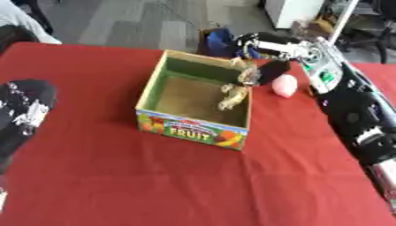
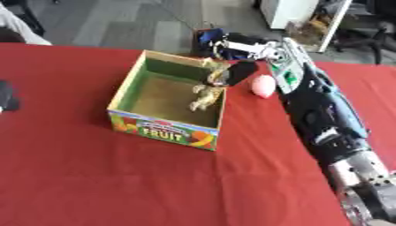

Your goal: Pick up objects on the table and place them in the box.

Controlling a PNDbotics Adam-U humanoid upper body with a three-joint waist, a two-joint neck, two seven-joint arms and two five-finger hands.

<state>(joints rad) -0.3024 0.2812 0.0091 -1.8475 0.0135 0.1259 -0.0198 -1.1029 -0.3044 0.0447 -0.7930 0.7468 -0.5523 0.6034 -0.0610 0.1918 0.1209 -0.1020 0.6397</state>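
Tan, lumpy object (image 1: 233, 98) hangs at the box's (image 1: 193, 128) right wall, just inside the rim, long axis roughly vertical with the lower end tipped toward the robot's left and down into the box; upper end is up by the right hand (image 1: 259, 73). Can't make out what it is beyond tan and elongated. Right hand is over the box's far right corner, fingers look curled on the object's top, though it's blurred so that's a judgement. Step in hand reads as the drop: I'd carry it a little further left so the lower end clears the right wall, then release low over the brown floor so it doesn't catch the rim. Pink rounded object (image 1: 284, 85) sits on the red surface (image 1: 116, 185) just right of the box, near the hand; likely next. Left hand (image 1: 24, 110) shows at the left edge, fingers unreadable.
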